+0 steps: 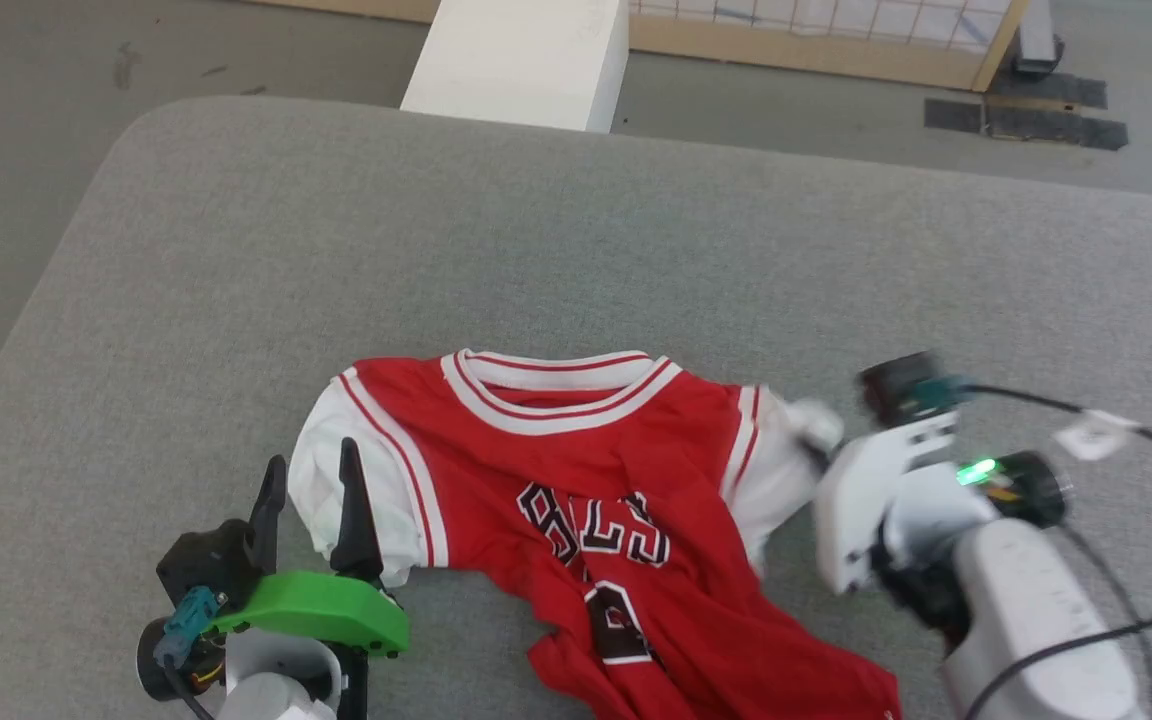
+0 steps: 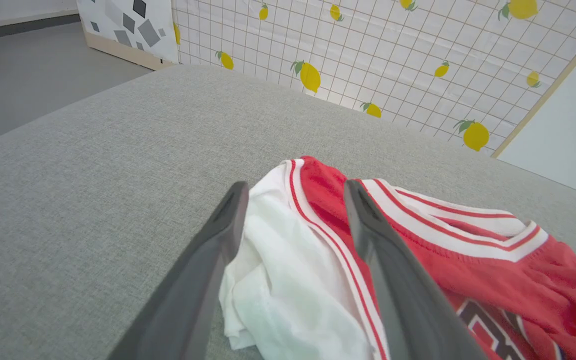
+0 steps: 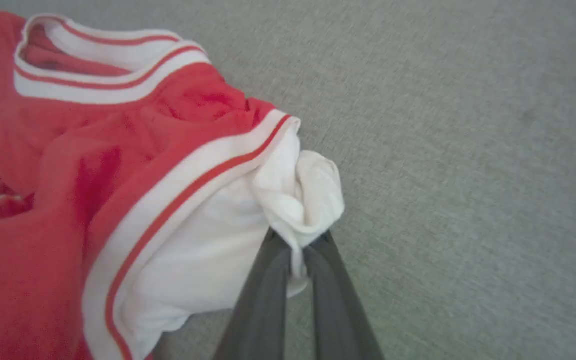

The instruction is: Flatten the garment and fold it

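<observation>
The garment [image 1: 576,470], a red jersey with white sleeves, striped collar and dark lettering facing up, lies rumpled on the grey table [image 1: 576,250]; its lower part runs off the head view's bottom. My left gripper [image 1: 308,475] is open, its fingers pointing nearly level, hovering above the table by the left white sleeve [image 2: 288,260]. My right gripper [image 3: 298,240] is shut on the bunched right white sleeve [image 3: 313,195], pinching its cloth between the fingertips. In the head view that gripper [image 1: 821,445] is blurred at the shirt's right side.
A grey padded table with a rounded far-left corner carries the shirt. Beyond it stand a white block [image 1: 526,60] and a wooden-framed panel [image 1: 836,40] with lemon print [image 2: 393,65]. A black cable [image 1: 1136,440] trails from my right arm.
</observation>
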Available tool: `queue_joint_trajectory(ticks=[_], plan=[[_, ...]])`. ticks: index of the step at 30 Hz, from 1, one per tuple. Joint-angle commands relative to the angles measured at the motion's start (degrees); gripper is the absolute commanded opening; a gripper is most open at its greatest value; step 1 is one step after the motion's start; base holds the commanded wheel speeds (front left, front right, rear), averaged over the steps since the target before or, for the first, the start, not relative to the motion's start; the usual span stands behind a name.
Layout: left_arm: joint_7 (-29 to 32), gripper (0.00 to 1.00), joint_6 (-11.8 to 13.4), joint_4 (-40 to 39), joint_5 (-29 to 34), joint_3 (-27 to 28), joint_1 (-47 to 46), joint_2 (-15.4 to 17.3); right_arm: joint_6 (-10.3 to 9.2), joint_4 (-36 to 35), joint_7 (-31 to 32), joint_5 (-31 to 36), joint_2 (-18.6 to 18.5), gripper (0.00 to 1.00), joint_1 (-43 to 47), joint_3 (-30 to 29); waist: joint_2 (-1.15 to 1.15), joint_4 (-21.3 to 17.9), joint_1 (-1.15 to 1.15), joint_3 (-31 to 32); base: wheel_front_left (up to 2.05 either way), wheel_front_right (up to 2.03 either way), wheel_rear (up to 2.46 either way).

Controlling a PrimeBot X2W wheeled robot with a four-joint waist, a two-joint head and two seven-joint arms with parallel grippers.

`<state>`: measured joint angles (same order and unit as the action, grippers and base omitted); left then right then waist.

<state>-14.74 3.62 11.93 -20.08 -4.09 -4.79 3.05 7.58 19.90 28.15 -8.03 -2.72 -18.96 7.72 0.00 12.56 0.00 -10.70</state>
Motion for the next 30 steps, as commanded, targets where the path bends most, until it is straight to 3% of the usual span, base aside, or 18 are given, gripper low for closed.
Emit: queue_joint_trajectory(ticks=[1, 7, 15, 21, 22, 23, 24, 30], plan=[[-0.3, 1.0, 0.2, 0.1, 0.0, 0.2, -0.2, -0.2, -0.09, -1.2, -1.8, 0.3, -0.2, 0.0, -0.2, -1.9, 0.0, -0.8, 0.0, 1.0, 0.0, 0.0, 0.0], [-0.3, 1.0, -0.5, 0.7, 1.0, 0.7, 0.9, -0.2, -0.09, -8.8, -4.8, 2.9, -0.2, 0.0, 3.7, -13.9, 0.0, -3.0, 0.0, 3.5, 0.0, 0.0, 0.0], [-0.3, 1.0, -1.4, 1.4, 2.2, 0.9, 1.9, -0.2, -0.09, -20.3, 5.3, 5.2, -0.2, 0.0, 13.8, -27.2, 0.0, -6.5, 0.0, 5.0, 0.0, 0.0, 0.0], [-0.3, 1.0, -2.0, 1.7, 2.9, 0.6, 1.2, -0.2, -0.09, -19.3, 11.9, 2.6, -0.2, 0.0, 16.7, -30.9, 0.0, -8.7, 0.0, 4.1, 0.0, 0.0, 0.0], [-0.3, 1.0, -2.0, 1.8, 2.9, 0.5, 1.0, -0.2, -0.09, -18.5, 12.0, 2.5, -0.2, 0.21, 16.7, -31.1, 0.0, -9.0, 0.0, 3.8, 0.0, 0.0, 0.0], [-0.3, 1.0, -2.1, 1.9, 3.0, 0.3, 0.7, -0.2, -0.09, -17.4, 11.7, 2.6, -0.2, 0.55, 16.5, -31.1, 0.0, -9.3, 0.0, 3.6, 0.0, 0.0, 0.0], [-0.3, 1.0, -2.1, 2.0, 3.0, 0.2, 0.5, -0.2, -0.09, -16.4, 11.2, 2.3, -0.2, 1.0, 16.3, -31.2, 0.0, -9.6, 0.0, 3.2, 0.0, 0.0, 0.0], [-0.3, 1.0, -2.0, 3.7, 2.7, -1.0, -2.2, -0.2, -0.09, -13.0, 0.2, 0.5, -0.2, 1.0, 14.9, -31.6, 0.0, -10.9, 0.0, 2.0, 0.0, 0.0, 0.0]])
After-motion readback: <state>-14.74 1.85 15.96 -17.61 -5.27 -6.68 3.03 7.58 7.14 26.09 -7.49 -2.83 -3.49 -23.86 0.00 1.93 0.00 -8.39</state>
